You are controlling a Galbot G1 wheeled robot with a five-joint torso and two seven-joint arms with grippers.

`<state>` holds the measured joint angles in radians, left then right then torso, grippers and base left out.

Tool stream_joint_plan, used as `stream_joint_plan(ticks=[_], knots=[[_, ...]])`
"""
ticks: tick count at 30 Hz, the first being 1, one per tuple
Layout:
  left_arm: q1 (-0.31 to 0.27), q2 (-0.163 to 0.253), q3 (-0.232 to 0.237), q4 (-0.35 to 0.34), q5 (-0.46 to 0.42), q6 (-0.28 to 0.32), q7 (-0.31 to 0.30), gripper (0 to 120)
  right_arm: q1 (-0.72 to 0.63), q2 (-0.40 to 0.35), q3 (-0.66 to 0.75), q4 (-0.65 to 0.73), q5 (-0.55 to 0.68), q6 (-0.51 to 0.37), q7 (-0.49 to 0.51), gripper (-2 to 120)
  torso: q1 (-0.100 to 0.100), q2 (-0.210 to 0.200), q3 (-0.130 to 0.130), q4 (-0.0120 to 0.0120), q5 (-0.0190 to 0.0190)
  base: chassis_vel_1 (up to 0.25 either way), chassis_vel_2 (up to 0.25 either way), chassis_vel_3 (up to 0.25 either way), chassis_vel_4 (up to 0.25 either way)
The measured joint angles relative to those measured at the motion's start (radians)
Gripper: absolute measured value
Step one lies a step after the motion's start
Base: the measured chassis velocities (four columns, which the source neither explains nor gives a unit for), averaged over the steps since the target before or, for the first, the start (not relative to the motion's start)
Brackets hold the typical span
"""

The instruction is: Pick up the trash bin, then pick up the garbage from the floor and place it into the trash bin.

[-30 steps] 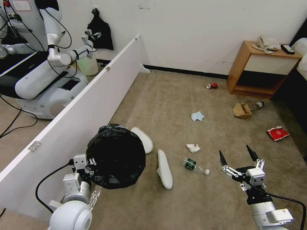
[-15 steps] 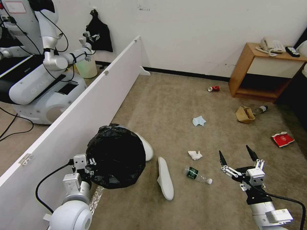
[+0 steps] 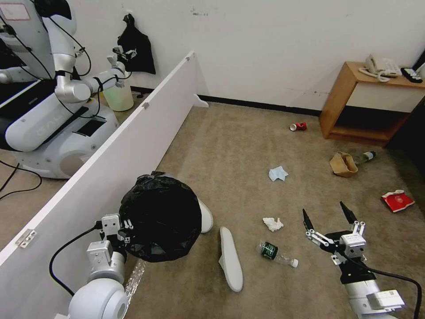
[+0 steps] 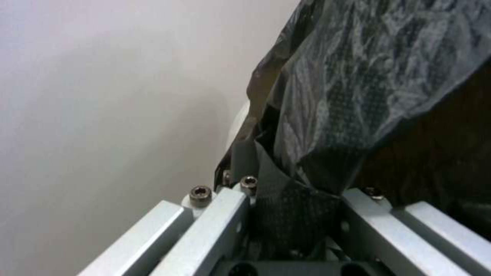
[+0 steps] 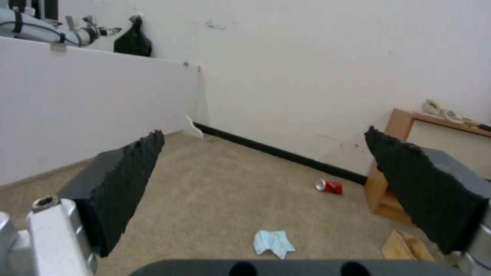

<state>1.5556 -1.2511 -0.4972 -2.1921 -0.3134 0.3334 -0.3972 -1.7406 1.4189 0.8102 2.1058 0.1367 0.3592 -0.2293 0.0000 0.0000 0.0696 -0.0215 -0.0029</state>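
Note:
The trash bin (image 3: 159, 217), lined with a crinkly black bag (image 4: 358, 96), hangs off the floor at lower left, and my left gripper (image 3: 126, 226) (image 4: 297, 199) is shut on its rim. My right gripper (image 3: 324, 209) (image 5: 263, 153) hovers open and empty at lower right. Garbage lies on the carpet: one white slipper (image 3: 231, 259), another (image 3: 205, 216) half hidden behind the bin, a clear bottle (image 3: 276, 253), a tissue (image 3: 272, 223), a blue face mask (image 3: 278, 173) (image 5: 274, 242), a brown paper bag (image 3: 342, 164) (image 5: 404, 245), a red can (image 3: 299, 126) (image 5: 330, 186) and a red packet (image 3: 397, 200).
A long white partition (image 3: 110, 150) runs along my left. Beyond it stands another robot (image 3: 48, 110) with a pale bucket (image 3: 118, 95). A wooden side table (image 3: 367, 106) with a phone stands at the far right wall. A second bottle (image 3: 365, 156) lies by the paper bag.
The whole head view has shifted, so the camera moved: floor litter sits lower and farther right in the picture. Both grippers keep their poses, the left still shut on the bin.

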Motion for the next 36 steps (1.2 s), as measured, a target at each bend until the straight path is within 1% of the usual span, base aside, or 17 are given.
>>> stream_joint_plan(ticks=[9,12,15,18,20,21,23,24,25,27,28,29,31,32,34,35,36], knots=[[0.002,-0.003,-0.001,-0.002,0.002,0.000,0.000,1,0.000,-0.003,-0.018,-0.008,-0.005,-0.002,-0.001,100,0.000,0.000,0.000,0.0000,0.0000,0.000,0.000,0.000,0.000],[0.005,-0.005,-0.003,-0.009,0.003,0.000,-0.002,1,0.000,-0.013,-0.032,-0.012,-0.009,-0.015,0.001,100,0.000,0.000,0.000,0.0000,0.0000,0.000,0.000,0.000,0.000],[0.006,-0.005,-0.005,-0.013,0.003,0.000,-0.007,1,-0.001,-0.026,-0.044,-0.015,-0.010,-0.025,0.008,100,0.000,0.000,0.000,0.0000,0.0001,0.000,0.000,0.000,0.000],[0.005,-0.005,-0.005,-0.017,0.002,0.005,-0.013,1,-0.005,-0.048,-0.061,-0.016,-0.007,-0.041,0.022,100,0.000,0.000,0.000,0.0001,0.0001,0.000,0.000,0.000,0.000],[0.004,-0.002,-0.003,-0.021,-0.003,0.013,-0.019,1,-0.010,-0.077,-0.074,-0.019,0.001,-0.054,0.037,100,0.000,0.000,0.000,0.0000,0.0000,0.000,0.000,0.000,0.000],[0.004,-0.002,-0.003,-0.021,-0.003,0.013,-0.019,1,-0.010,-0.077,-0.074,-0.019,0.001,-0.054,0.037,100,0.000,0.000,0.000,0.0000,0.0000,0.000,0.000,0.000,0.000],[0.010,0.017,0.000,-0.025,-0.009,0.020,-0.028,1,-0.017,-0.139,-0.093,-0.025,0.031,-0.071,0.060,100,0.000,0.000,0.000,-0.0002,0.0002,0.000,0.000,0.000,0.000],[0.010,0.017,0.000,-0.025,-0.009,0.020,-0.028,1,-0.017,-0.139,-0.093,-0.025,0.031,-0.071,0.060,100,0.000,0.000,0.000,-0.0002,0.0002,0.000,0.000,0.000,0.000],[0.017,0.027,-0.001,-0.027,-0.011,0.024,-0.031,1,-0.018,-0.177,-0.102,-0.027,0.051,-0.081,0.074,100,0.000,0.000,0.000,-0.0002,0.0002,0.000,0.000,0.000,0.000],[0.026,0.035,-0.001,-0.030,-0.011,0.026,-0.032,1,-0.018,-0.223,-0.112,-0.029,0.075,-0.090,0.088,100,0.000,0.000,0.000,-0.0002,0.0003,0.000,0.000,0.000,0.000],[0.026,0.035,-0.001,-0.030,-0.011,0.026,-0.032,1,-0.018,-0.223,-0.112,-0.029,0.075,-0.090,0.088,100,0.000,0.000,0.000,-0.0002,0.0003,0.000,0.000,0.000,0.000],[0.031,0.039,-0.002,-0.032,-0.011,0.028,-0.033,1,-0.017,-0.254,-0.118,-0.031,0.089,-0.095,0.097,100,0.000,0.000,0.000,-0.0002,0.0003,0.000,0.000,0.000,0.000],[0.048,0.055,0.000,-0.038,-0.015,0.032,-0.037,1,-0.007,-0.381,-0.145,-0.043,0.137,-0.111,0.130,100,0.000,0.000,0.000,0.0005,0.0002,0.000,0.000,0.000,0.000],[0.048,0.055,0.000,-0.038,-0.015,0.032,-0.037,1,-0.007,-0.381,-0.145,-0.043,0.137,-0.111,0.130,100,0.000,0.000,0.000,0.0005,0.0002,0.000,0.000,0.000,0.000],[0.051,0.070,0.006,-0.038,-0.023,0.040,-0.045,1,0.001,-0.463,-0.168,-0.058,0.181,-0.120,0.152,100,0.000,0.000,0.000,0.0002,0.0002,0.000,0.000,0.000,0.000],[0.051,0.070,0.006,-0.038,-0.023,0.040,-0.045,1,0.001,-0.463,-0.168,-0.058,0.181,-0.120,0.152,100,0.000,0.000,0.000,0.0002,0.0002,0.000,0.000,0.000,0.000],[0.049,0.076,0.010,-0.035,-0.027,0.040,-0.047,1,0.005,-0.493,-0.177,-0.068,0.197,-0.122,0.158,100,0.000,0.000,0.000,0.0002,0.0002,0.000,0.000,0.000,0.000]])
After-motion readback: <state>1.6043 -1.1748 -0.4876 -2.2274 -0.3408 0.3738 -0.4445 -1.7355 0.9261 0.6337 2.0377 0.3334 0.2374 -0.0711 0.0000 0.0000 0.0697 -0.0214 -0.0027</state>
